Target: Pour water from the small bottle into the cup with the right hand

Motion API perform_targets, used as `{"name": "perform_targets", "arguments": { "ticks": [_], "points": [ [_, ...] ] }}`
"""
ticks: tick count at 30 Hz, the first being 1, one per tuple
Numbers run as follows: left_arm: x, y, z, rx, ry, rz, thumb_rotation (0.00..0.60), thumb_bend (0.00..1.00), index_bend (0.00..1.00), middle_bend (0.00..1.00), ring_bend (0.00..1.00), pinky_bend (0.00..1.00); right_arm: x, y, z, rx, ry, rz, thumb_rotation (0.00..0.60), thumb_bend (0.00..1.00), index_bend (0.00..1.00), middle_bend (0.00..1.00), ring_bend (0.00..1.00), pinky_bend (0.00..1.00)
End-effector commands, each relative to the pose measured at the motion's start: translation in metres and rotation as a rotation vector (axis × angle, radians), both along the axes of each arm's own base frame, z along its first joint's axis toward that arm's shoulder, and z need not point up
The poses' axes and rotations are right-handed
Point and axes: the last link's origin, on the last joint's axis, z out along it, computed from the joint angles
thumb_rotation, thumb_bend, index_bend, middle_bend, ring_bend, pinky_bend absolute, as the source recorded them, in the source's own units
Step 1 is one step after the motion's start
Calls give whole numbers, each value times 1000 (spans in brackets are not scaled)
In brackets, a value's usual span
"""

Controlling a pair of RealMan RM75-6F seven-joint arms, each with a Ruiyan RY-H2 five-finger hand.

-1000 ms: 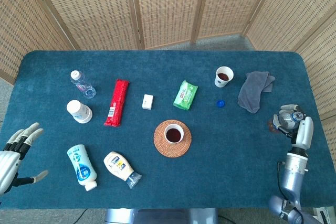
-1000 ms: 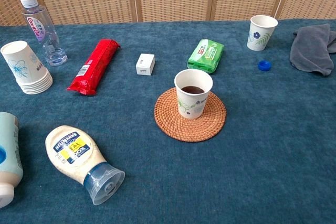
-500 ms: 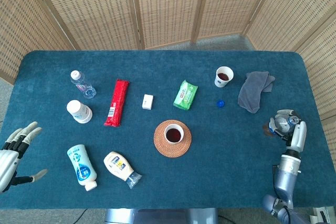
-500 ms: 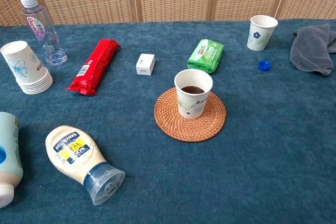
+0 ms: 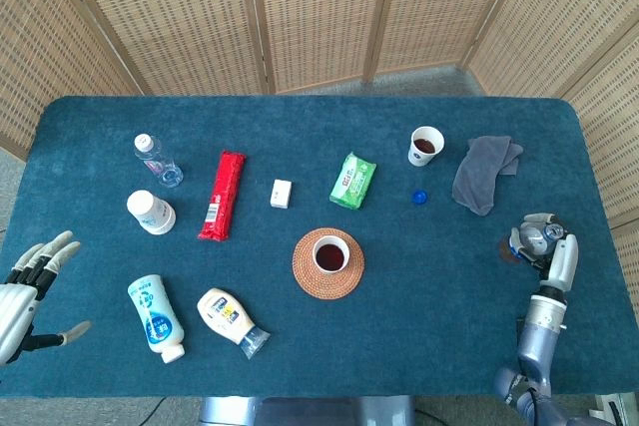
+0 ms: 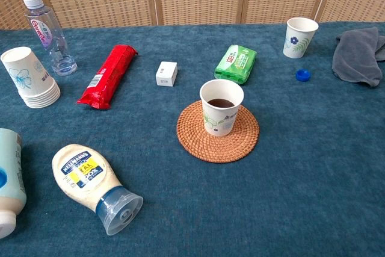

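Note:
A paper cup [image 5: 329, 253] [image 6: 221, 106] holding dark liquid stands on a round woven coaster [image 5: 328, 281] [image 6: 218, 146] at the table's middle. My right hand [image 5: 536, 243] shows only in the head view, near the table's right edge. Its fingers are curled around a small bottle [image 5: 510, 249], which shows partly between them. A blue cap [image 5: 420, 197] [image 6: 302, 75] lies loose between the hand and the cup. My left hand [image 5: 27, 291] hovers off the front left edge, holding nothing, its fingers spread.
A second paper cup [image 5: 426, 145] [image 6: 299, 37] and a grey cloth [image 5: 484, 173] [image 6: 359, 54] lie at the back right. A green packet [image 5: 352, 180] lies at the back middle; a white box [image 5: 281, 193], red pack [image 5: 222, 195], water bottle [image 5: 157, 159], stacked cups [image 5: 151, 213] and two squeeze bottles [image 5: 232, 319] fill the left.
My right hand with the small bottle has shifted slightly left and towards the front edge of the table. The left hand and the objects on the table stay put.

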Motion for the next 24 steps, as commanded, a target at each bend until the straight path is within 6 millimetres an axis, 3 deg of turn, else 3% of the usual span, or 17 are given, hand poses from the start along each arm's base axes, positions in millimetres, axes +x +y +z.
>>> {"name": "perform_targets", "arguments": {
  "ticks": [1, 11, 17, 24],
  "points": [
    [0, 0, 0, 0, 0, 1, 600, 147, 0, 0, 0, 0, -1, 0, -4, 9, 2, 0, 600, 731, 483, 706, 549, 841],
    [0, 0, -1, -3, 2, 1, 600, 146, 0, 0, 0, 0, -6, 4, 0, 17, 15, 17, 600, 652, 402, 590, 416, 649],
    [0, 0, -1, 0, 6, 2, 600, 145, 0, 0, 0, 0, -9, 6, 1, 35, 16, 31, 600, 550, 304, 422, 282, 505],
    [1, 0, -2, -7, 3, 1, 600, 146, 0, 0, 0, 0, -10, 8, 2, 42, 18, 44, 600, 494, 233, 298, 231, 450]
  ]
}}
